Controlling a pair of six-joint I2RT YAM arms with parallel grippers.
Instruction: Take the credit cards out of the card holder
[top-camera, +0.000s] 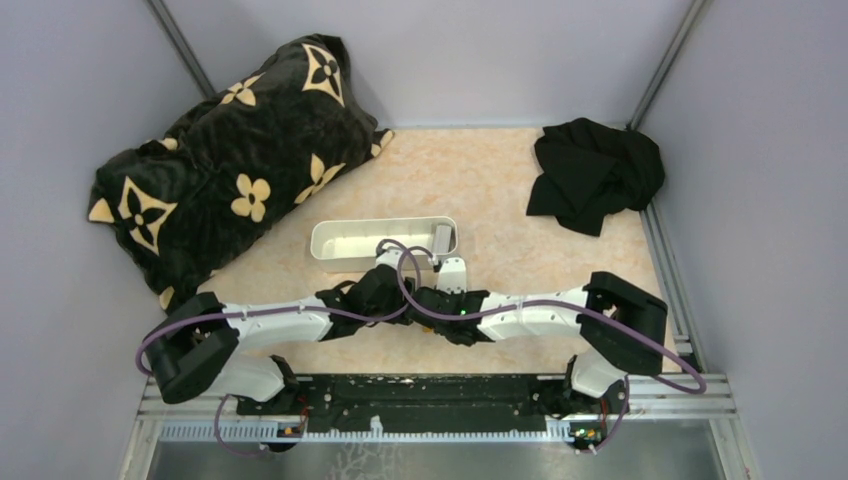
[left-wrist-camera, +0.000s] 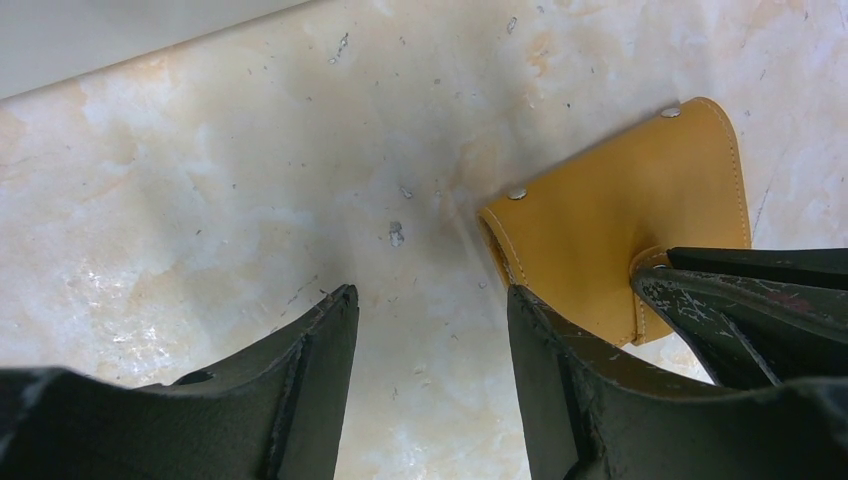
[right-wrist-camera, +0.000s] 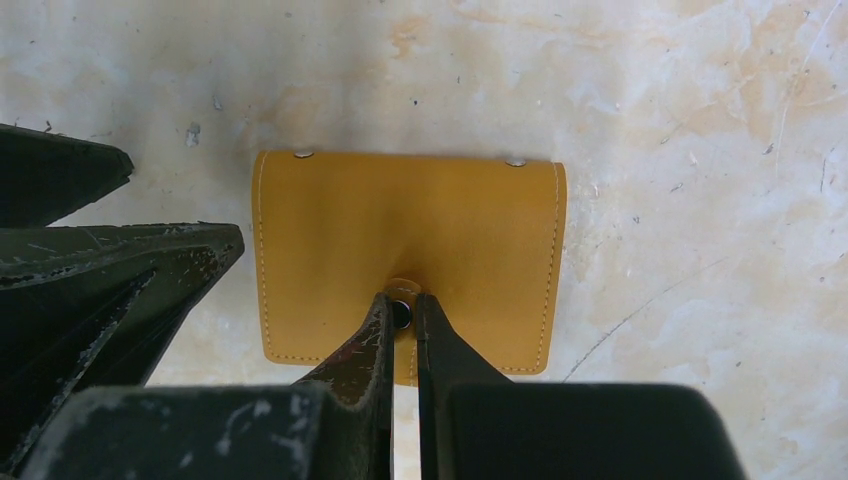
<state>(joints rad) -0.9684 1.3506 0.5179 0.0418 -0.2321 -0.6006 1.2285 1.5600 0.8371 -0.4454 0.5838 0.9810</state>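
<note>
beige marbled worktop (top-camera: 480, 180) is enclosed by lilac walls (top-camera: 450, 50), tan card holder (right-wrist-camera: 400, 230) is laid on it, clamped at its snap tab (right-wrist-camera: 402, 289) by the right pincer (right-wrist-camera: 403, 325), left pincer (left-wrist-camera: 430, 300) held apart beside it.

Top view: left arm (top-camera: 275, 322), right arm (top-camera: 530, 312) with elbows out at frame sides, forearms folded inward, wrists meeting at frame centre. Wrist views: left gripper (left-wrist-camera: 430, 300) pointed down, fingers (left-wrist-camera: 310, 380) spread well apart; right gripper (right-wrist-camera: 402, 312) just beside it, fingers (right-wrist-camera: 350, 370) pinched nearly together on small tab of card holder (right-wrist-camera: 400, 230).
</note>
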